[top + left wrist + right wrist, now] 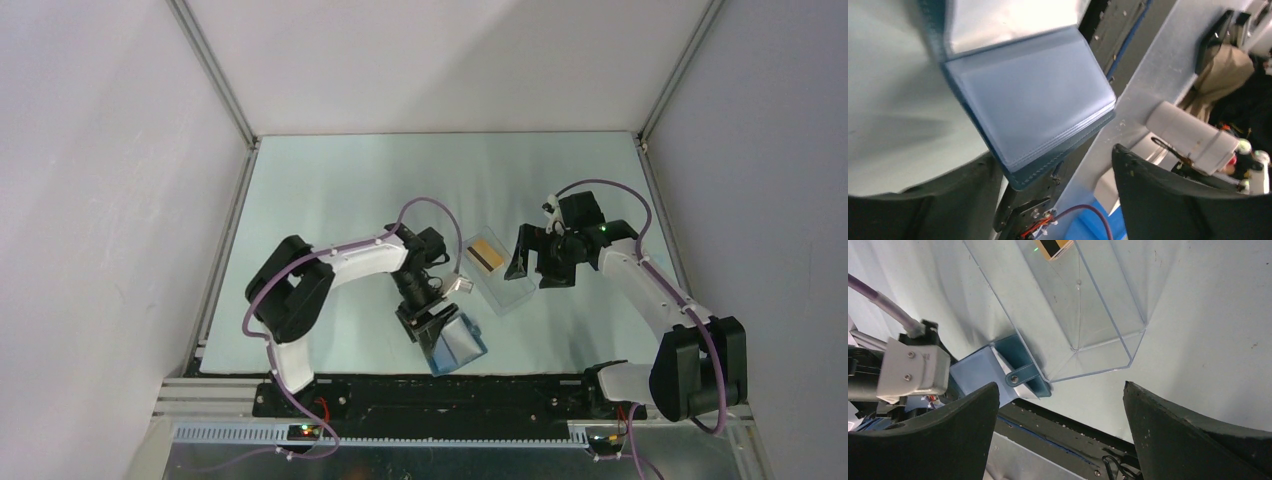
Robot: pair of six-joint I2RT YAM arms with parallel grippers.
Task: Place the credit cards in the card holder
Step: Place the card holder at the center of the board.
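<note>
Opened card holder (1033, 100) lies just ahead of left gripper (432, 325), jaws parted, nothing held. Right gripper (538, 262), jaws spread, near clear box (505, 285) containing orange credit card (487, 252).

White-and-black left arm (360, 255) and right arm (645, 280), purple-cabled.
Blocky black joints between curved white shells; purple cable (878, 301) running to a white connector block (910, 371) with two screws, left of the wrist frame; matte black wedge-shaped fingers (1198, 440), pale-specked, along the bottom; small green light (603, 229) on the right arm.
</note>
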